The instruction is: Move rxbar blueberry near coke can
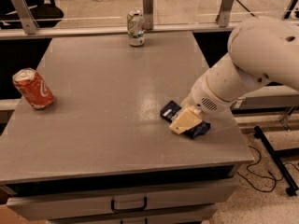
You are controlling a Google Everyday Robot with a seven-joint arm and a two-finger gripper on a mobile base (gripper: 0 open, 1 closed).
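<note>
The rxbar blueberry (170, 111), a flat dark navy wrapper, lies on the grey table (107, 92) near its front right. My gripper (183, 121), with cream-coloured fingers, is directly over the bar's middle and covers part of it; the bar's ends stick out on both sides. The coke can (32, 88), red with white script and a silver top, stands tilted near the table's left edge, far from the bar.
A green-and-white can (135, 28) stands at the table's back edge by a metal post (148, 7). My white arm (252, 64) reaches in from the right. Drawers (128, 203) sit below the front edge. Cables lie on the floor at the right.
</note>
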